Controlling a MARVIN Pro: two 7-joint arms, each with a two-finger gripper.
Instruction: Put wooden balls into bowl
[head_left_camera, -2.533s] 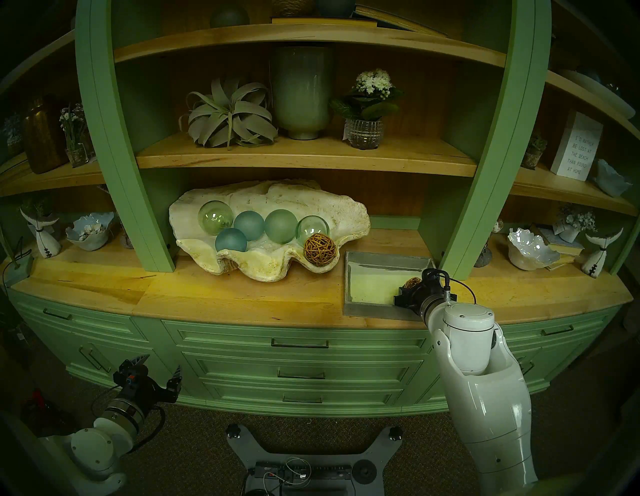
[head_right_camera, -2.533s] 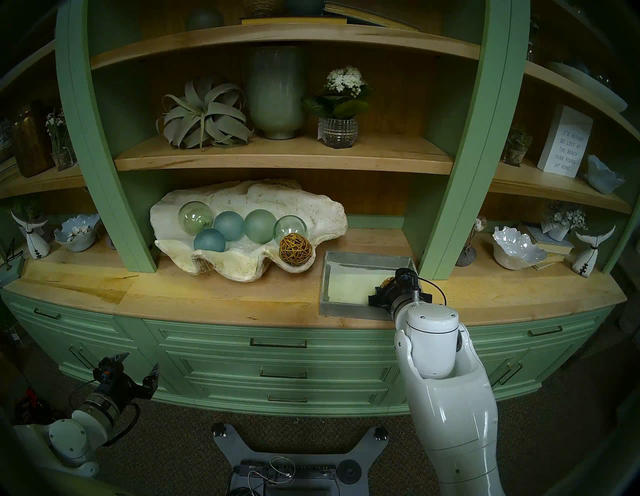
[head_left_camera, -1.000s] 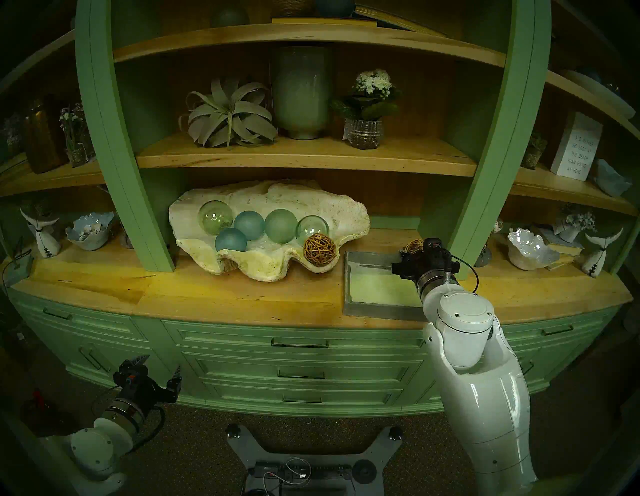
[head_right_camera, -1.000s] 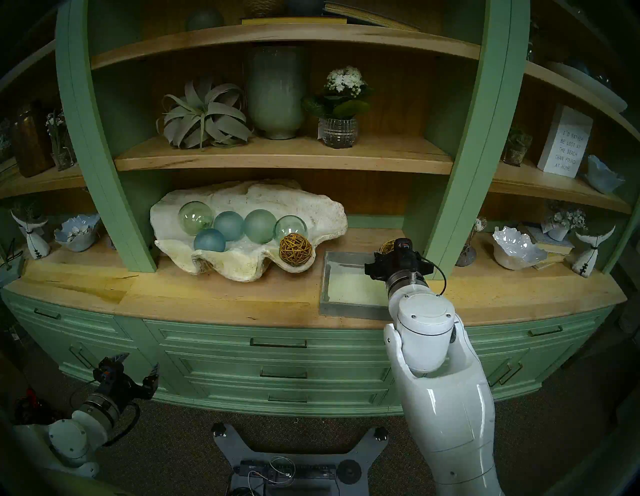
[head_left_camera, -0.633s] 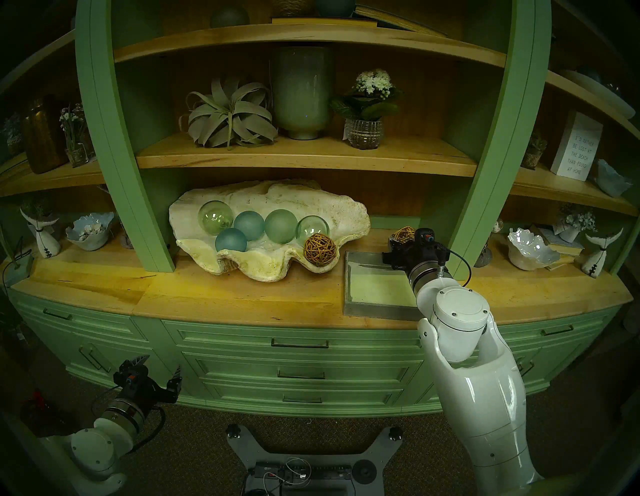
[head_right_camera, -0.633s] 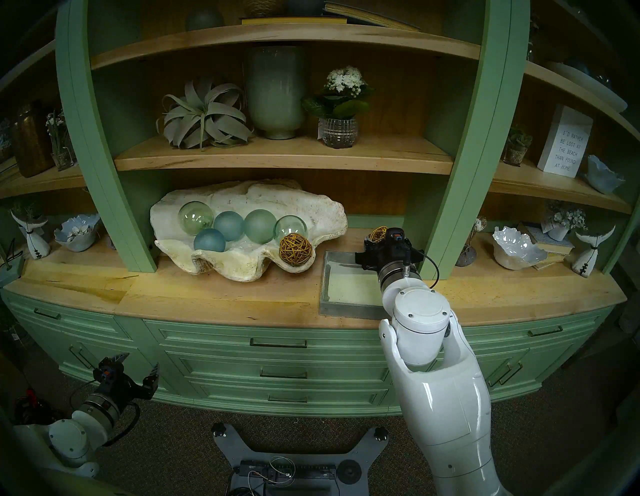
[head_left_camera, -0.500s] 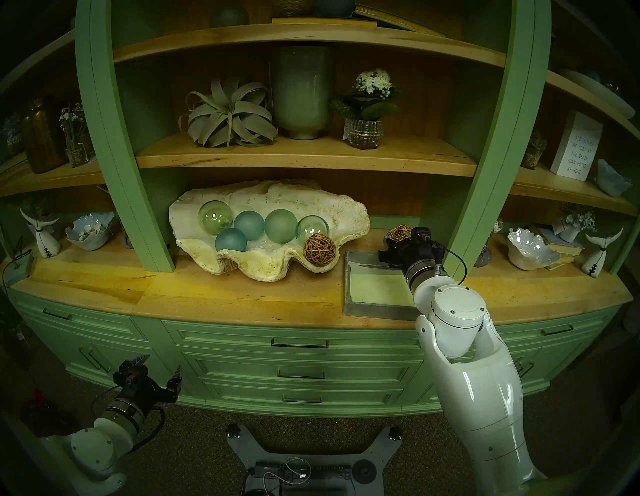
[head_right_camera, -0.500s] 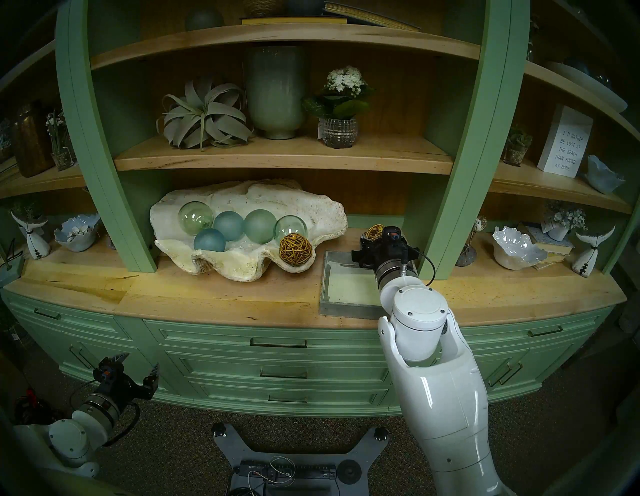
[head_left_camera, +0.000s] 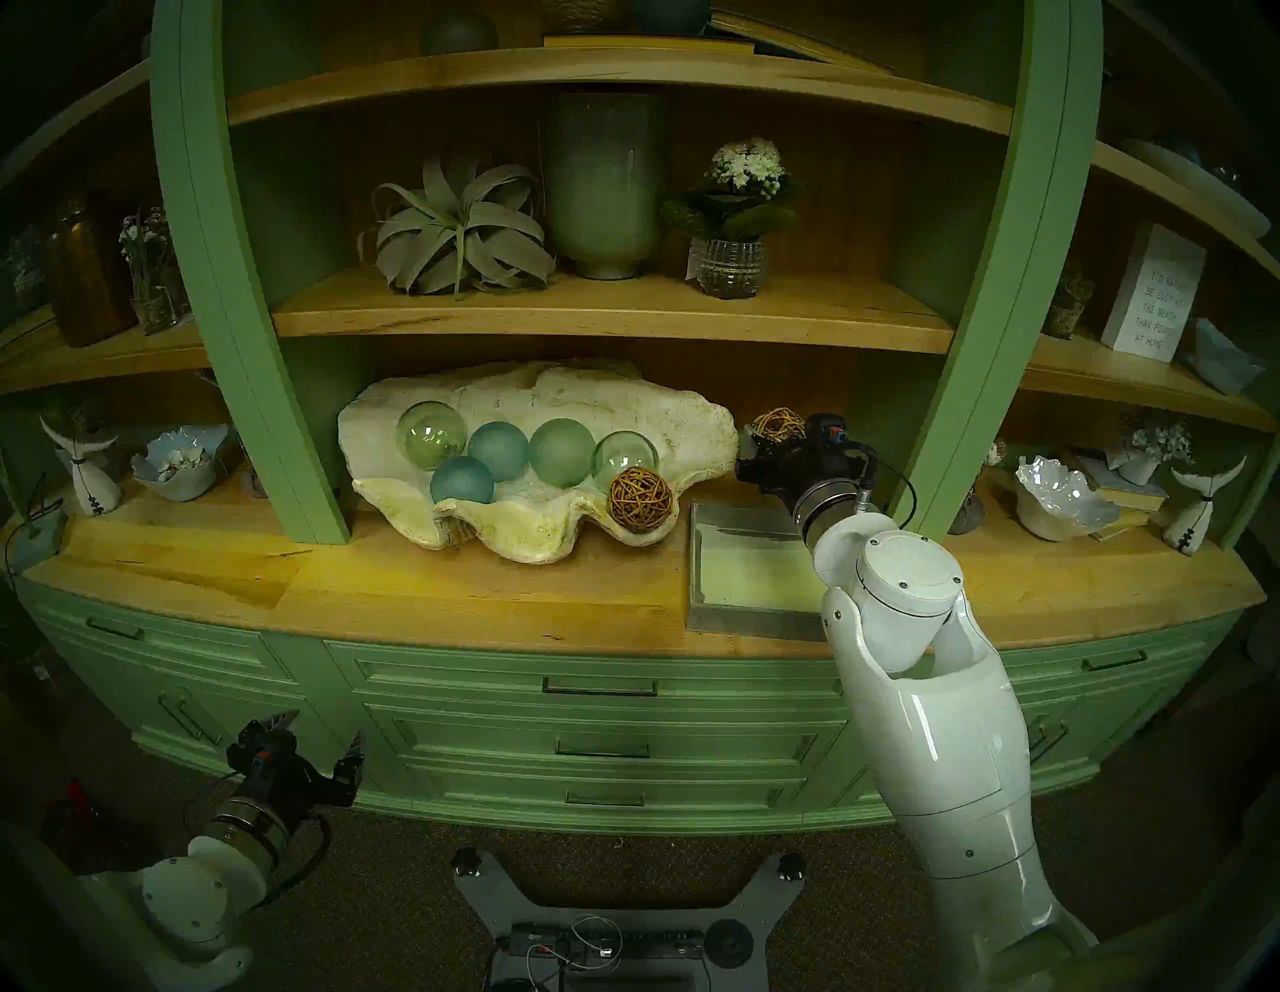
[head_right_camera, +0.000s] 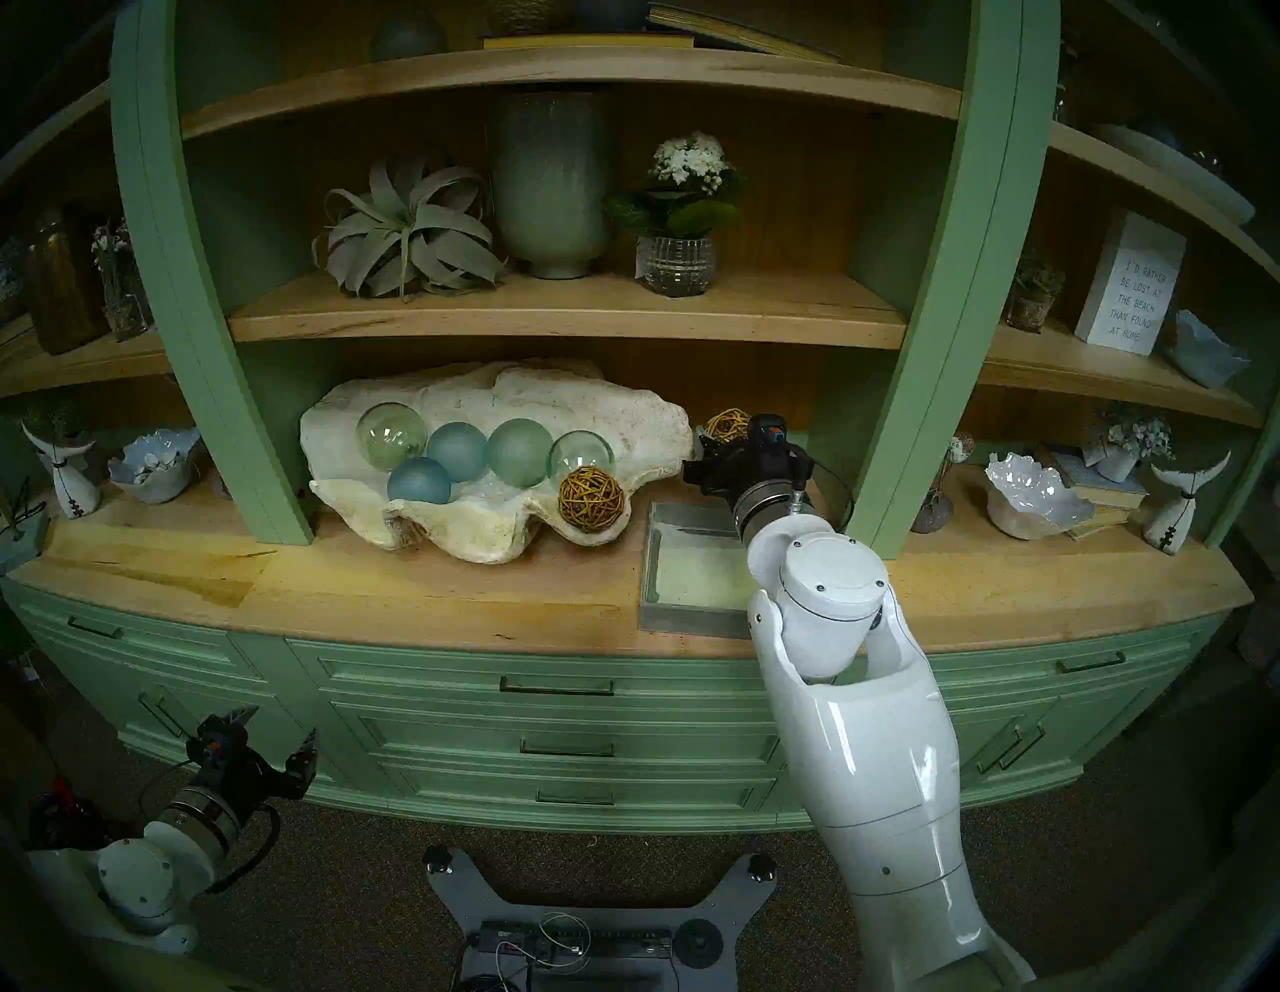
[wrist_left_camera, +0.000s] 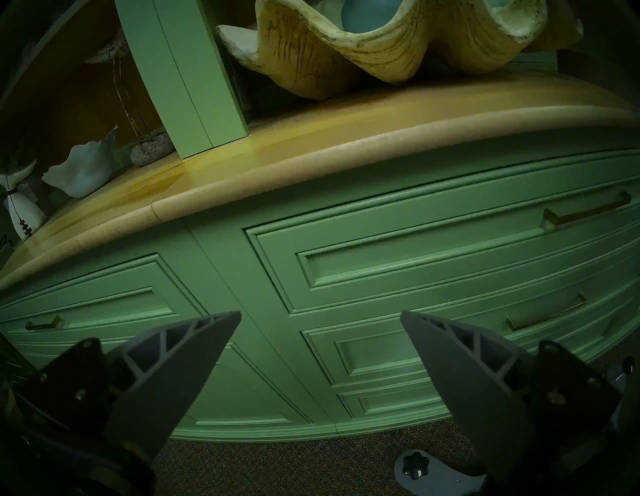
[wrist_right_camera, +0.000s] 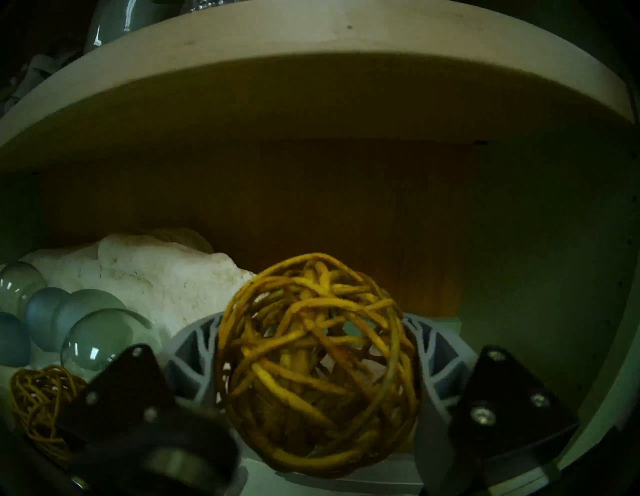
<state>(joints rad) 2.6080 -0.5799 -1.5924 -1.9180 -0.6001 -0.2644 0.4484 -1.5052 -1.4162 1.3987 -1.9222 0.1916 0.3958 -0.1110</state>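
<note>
Rattan balls x2 — 1 in clam shell (head_left_camera: 540, 512), 1 in R gripper (wrist_right_camera: 318, 377).

One woven rattan ball (head_left_camera: 640, 499) sits inside the clam shell (head_left_camera: 554, 405), down at its right front lobe; the other rattan ball (head_left_camera: 778, 424) hangs in the air just off the shell's right end.

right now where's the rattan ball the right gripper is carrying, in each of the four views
Head stereo left: held rattan ball, right of centre, just off the clam shell.
Head stereo right, same spot, slightly further left.
Left wrist: not in it.
Right wrist, bottom centre, between the fingers.
Shared landmark: the clam shell.
</note>
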